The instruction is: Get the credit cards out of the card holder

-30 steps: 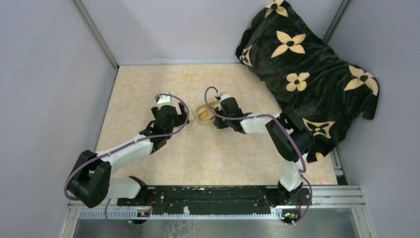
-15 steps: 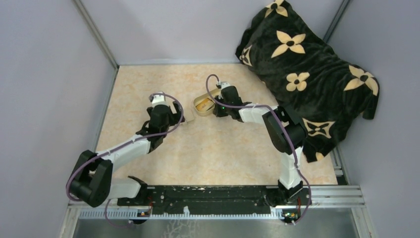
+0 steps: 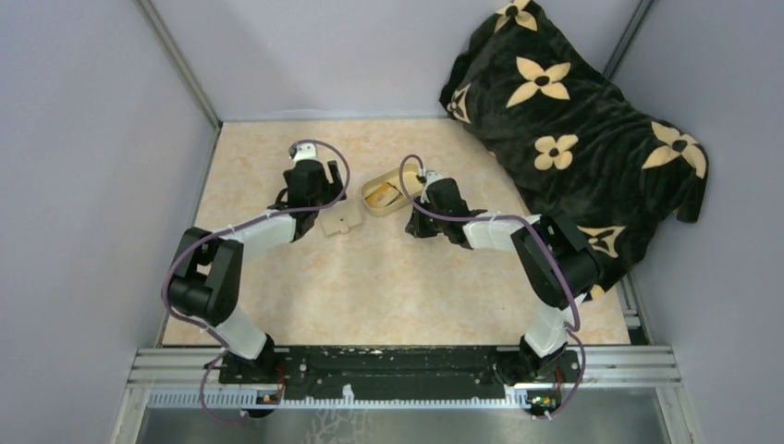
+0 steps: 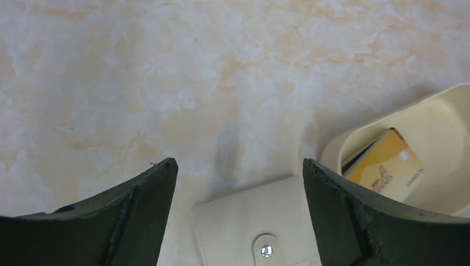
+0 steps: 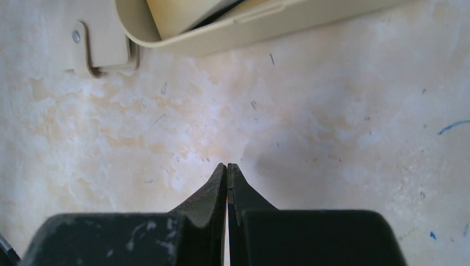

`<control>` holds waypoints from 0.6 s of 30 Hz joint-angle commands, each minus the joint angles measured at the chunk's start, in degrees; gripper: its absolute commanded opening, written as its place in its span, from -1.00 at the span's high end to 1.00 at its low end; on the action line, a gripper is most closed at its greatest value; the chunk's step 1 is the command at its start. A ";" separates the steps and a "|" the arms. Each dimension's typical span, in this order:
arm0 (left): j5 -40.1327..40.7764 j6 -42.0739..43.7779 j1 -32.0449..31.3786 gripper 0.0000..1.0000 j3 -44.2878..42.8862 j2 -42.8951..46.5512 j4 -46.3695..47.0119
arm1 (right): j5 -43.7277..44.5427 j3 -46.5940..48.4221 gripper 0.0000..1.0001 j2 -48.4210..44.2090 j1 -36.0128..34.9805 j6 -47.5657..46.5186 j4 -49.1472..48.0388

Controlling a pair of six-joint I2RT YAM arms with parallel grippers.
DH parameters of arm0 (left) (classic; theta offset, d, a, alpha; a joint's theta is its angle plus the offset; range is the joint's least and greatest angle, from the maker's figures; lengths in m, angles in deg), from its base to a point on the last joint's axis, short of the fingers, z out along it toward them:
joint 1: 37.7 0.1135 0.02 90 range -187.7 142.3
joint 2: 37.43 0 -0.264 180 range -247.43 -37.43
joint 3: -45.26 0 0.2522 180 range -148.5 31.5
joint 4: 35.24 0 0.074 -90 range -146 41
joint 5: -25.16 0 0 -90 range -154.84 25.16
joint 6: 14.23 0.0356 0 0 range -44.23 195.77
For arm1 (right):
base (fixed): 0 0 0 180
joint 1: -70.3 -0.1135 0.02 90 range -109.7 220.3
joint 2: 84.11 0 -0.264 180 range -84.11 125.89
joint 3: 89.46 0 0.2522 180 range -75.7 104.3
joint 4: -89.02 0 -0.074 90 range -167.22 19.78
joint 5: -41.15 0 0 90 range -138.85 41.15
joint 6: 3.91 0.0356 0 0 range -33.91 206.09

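Left end effector has pulled back, uncovering the card holder.

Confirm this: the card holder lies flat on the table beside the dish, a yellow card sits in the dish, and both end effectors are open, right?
No. The right end effector is shut, its jaws pressed together, as the right wrist view shows; only the left end effector is open. The card holder does lie flat beside the dish, with a yellow card in it.
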 commanded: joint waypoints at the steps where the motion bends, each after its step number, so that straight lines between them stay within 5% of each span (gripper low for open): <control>1: -0.68 -1.46 1.92 -0.87 -1.78 -4.16 -5.31 | -0.33 -1.53 1.00 -4.52 -0.32 0.42 -2.91; 18: -13.93 -8.03 1.19 -0.97 7.48 -5.78 -2.02 | -0.92 -2.32 1.00 -3.69 -0.32 0.35 -3.26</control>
